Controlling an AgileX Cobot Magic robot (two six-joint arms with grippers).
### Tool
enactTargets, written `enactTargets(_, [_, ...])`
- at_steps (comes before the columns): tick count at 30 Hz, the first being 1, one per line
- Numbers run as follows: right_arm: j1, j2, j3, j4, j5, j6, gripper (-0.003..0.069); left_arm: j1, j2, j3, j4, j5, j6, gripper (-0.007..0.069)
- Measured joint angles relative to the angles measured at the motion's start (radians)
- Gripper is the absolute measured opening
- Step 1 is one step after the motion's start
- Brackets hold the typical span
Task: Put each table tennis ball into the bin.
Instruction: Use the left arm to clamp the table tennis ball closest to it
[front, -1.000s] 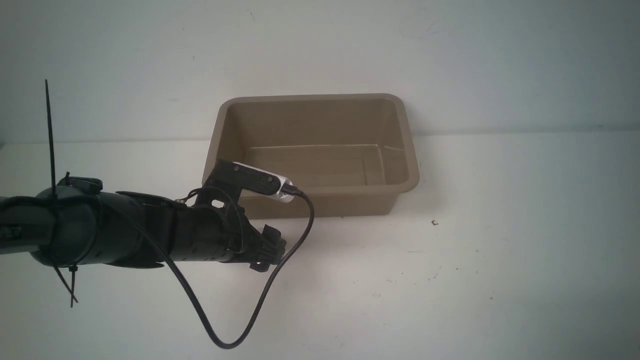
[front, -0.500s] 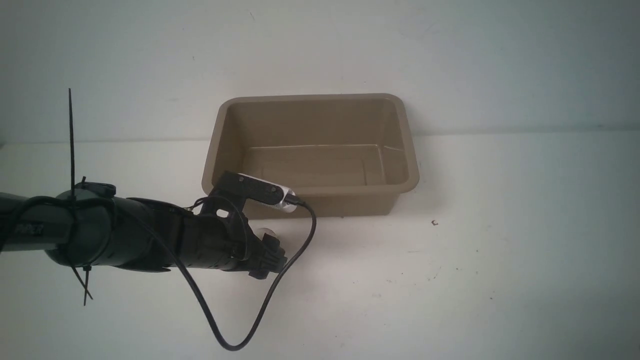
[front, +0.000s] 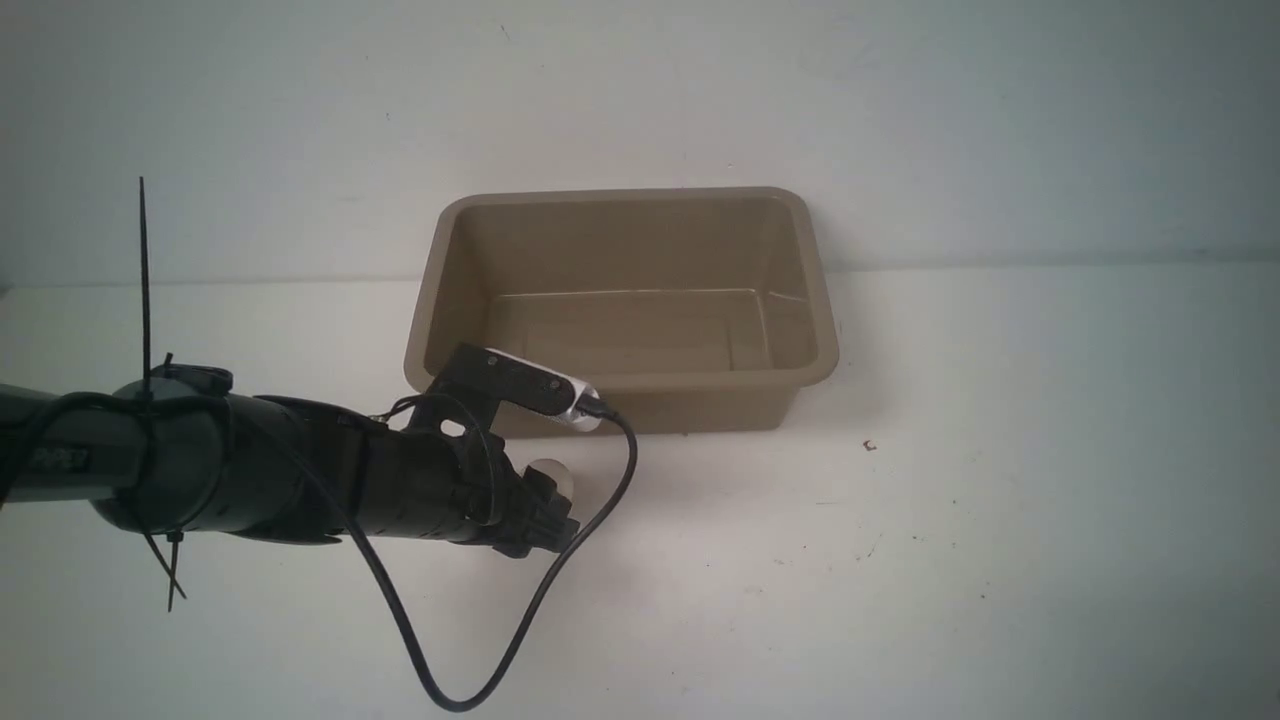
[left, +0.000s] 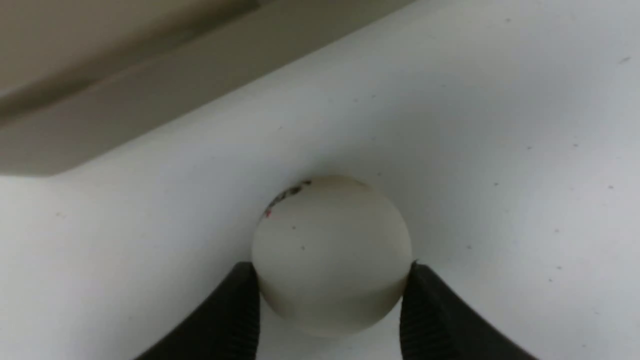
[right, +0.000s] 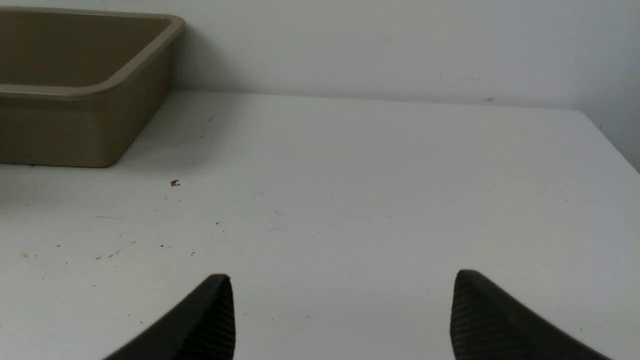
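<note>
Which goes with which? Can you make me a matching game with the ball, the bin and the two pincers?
Things:
1. table tennis ball
2. bin
3. left pincer
4. right pincer

Descriptions:
A. open, holding nothing
B. tan-brown
C. white with a small dark mark
D. shut on the ball

Pairs: 1-C, 2-B, 3-D, 4-A

Forward overview; low wrist close-ups; common bin (front: 620, 240)
</note>
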Motion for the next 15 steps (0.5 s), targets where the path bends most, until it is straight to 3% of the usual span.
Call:
enactTargets(9, [0.0,0.0,0.0,0.0,0.0,0.001,0.0525,0.0,-0.093,0.011,0.0,0.12,-0.014,0.0322])
enactTargets(15, [0.0,0.0,0.0,0.0,0.0,0.001,0.0525,0.0,-0.177,0.064,0.085,0.22,-0.127,0.0322])
